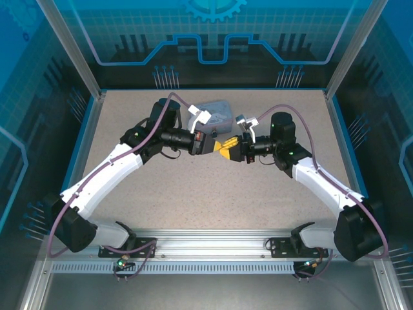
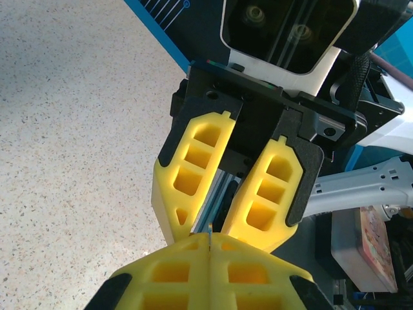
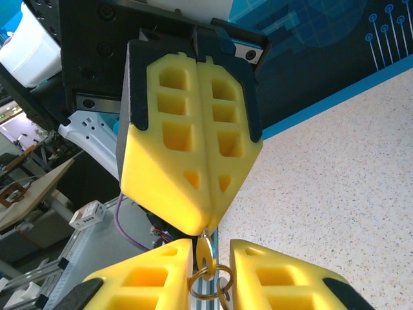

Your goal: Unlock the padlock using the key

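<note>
Key (image 3: 205, 250): small thin metal piece, clamped at tips of left fingers (image 3: 168, 161), which are pressed together and hide most of it. Wire ring (image 3: 210, 284) hangs under key. Right fingers (image 3: 142, 284) spread, one either side of key, not gripping. Fingers: yellow blocks, rectangular pockets, black backing. Pale blue rectangular tin (image 1: 216, 111) behind key. Bench (image 1: 193, 200) beige, speckled. Blue printed walls (image 1: 213, 32), aluminium rail (image 1: 213, 242) around.

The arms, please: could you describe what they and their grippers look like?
The left arm and right arm have white shells, black joints and black bases, with a purple cable looping along each. The left gripper and right gripper have chunky yellow fingers with rectangular cut-out pockets.
</note>
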`<state>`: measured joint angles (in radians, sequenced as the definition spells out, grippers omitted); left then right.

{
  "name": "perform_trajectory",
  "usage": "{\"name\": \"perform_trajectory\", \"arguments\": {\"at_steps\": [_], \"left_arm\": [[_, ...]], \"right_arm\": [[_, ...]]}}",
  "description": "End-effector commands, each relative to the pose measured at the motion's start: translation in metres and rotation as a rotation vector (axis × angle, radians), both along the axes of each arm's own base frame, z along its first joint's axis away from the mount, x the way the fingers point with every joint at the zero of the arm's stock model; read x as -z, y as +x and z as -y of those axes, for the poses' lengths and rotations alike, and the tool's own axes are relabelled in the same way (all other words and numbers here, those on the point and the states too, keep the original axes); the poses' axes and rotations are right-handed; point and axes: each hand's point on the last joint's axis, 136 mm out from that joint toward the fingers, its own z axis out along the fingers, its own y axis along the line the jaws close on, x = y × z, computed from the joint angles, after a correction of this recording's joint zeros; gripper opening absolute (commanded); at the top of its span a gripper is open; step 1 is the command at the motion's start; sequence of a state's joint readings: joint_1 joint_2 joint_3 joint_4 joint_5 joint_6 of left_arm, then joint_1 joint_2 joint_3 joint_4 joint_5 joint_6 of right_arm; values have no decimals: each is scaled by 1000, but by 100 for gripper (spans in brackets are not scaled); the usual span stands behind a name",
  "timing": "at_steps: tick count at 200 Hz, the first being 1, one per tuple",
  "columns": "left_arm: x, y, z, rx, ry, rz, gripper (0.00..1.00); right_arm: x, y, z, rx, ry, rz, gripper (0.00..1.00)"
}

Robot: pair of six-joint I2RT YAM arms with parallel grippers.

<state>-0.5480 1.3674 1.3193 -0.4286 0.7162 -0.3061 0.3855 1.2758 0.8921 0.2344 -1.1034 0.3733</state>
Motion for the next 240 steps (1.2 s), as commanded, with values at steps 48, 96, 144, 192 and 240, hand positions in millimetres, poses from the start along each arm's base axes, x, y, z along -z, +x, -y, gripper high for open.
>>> {"name": "perform_trajectory", "arguments": {"at_steps": [48,96,144,192,240], "left_arm": [[3,-6,3,43,-6,11,0],[3,-6,4,44,-6,11,0],[4,-5,4,45,-5,9,0],[4,-4,5,46,-11,5,0],[1,-3,7,55,-25,9,0]], "right_arm": [[-13,5,9,39,16,28,17],[-11,4,11,40,10,24,15],[-12,3,12,37,12,20,15],[-12,2,12,33,11,17,0],[-6,1,8,20,2,-1,12]]}}
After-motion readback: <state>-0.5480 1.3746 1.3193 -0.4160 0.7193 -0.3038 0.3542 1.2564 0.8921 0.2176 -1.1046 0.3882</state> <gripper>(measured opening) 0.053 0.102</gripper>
